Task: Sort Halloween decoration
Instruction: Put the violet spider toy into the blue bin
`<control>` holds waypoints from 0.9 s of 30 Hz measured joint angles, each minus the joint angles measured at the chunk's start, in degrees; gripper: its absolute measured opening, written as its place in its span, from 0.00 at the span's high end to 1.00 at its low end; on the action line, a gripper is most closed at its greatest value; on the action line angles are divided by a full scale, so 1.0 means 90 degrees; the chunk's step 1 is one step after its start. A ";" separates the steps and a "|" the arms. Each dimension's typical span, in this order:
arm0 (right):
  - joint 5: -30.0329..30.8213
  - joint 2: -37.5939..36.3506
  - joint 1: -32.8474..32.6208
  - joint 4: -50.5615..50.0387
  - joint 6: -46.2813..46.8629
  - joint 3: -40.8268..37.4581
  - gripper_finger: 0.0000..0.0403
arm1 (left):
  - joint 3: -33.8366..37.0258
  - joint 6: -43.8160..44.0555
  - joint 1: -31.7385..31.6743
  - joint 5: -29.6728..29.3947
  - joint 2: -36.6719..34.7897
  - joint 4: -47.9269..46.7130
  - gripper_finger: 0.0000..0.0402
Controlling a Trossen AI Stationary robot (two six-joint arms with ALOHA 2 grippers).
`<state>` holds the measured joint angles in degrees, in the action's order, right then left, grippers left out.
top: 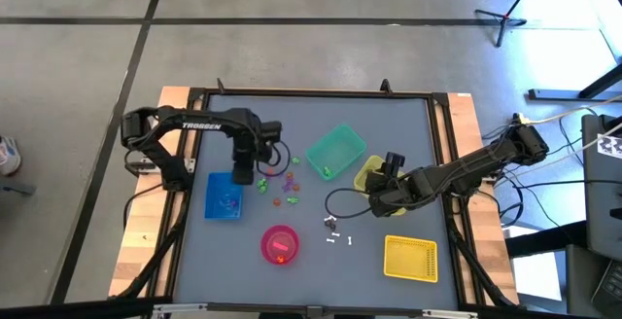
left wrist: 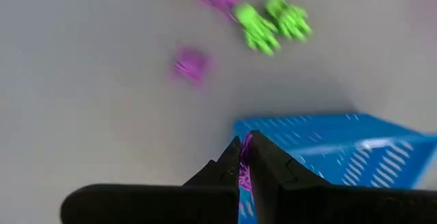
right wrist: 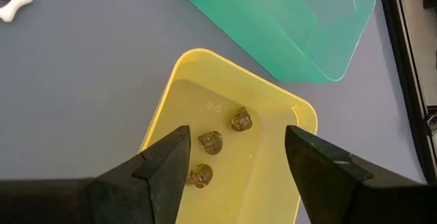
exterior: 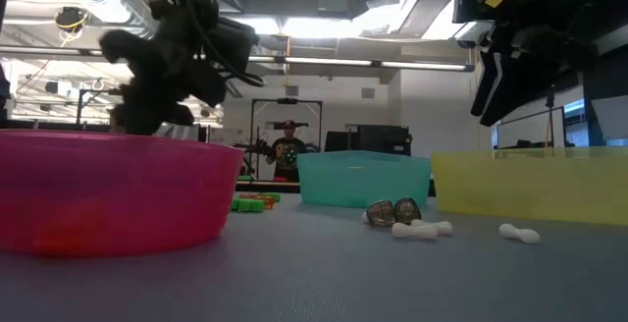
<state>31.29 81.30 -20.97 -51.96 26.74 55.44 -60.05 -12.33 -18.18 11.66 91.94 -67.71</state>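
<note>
Over blue bin [left wrist: 341,149]: left gripper [left wrist: 244,157] is clamped on purple trinket [left wrist: 245,173]; release is best made well inside.
Beyond blue bin: right gripper [right wrist: 235,159] is held apart.

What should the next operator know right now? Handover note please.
Left gripper: shut on a purple trinket, at the blue bin.
Right gripper: open, empty, over the yellow tub.
Done: three dark skulls in that tub; some pieces already in the pink bowl and green bin.
Left: green hands, purple and orange bits loose near the blue bin; white bones and two skulls on the table.
</note>
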 joint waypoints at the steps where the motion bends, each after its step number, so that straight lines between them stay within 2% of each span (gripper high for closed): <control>1: 0.0000 0.0000 0.0000 0.0000 0.0000 0.0000 0.41 | 0.0000 0.0036 0.0112 0.0000 0.0000 -0.0083 0.99; 11: -0.0002 0.0000 0.0000 0.0000 -0.0001 0.0000 0.41 | 0.0000 0.0627 0.0897 -0.0077 -0.0007 -0.0434 0.99; 16: -0.0002 0.0000 0.0000 0.0000 0.0000 0.0000 0.41 | 0.0000 0.1150 0.1057 -0.0360 -0.0007 -0.0429 0.99; 27: -0.0002 0.0000 0.0000 0.0000 -0.0002 0.0000 0.41 | 0.0000 0.1185 0.1103 -0.0384 -0.0010 -0.0429 0.98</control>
<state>31.27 81.30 -20.97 -51.96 26.73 55.44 -60.05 -1.67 -8.25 8.21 91.85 -71.57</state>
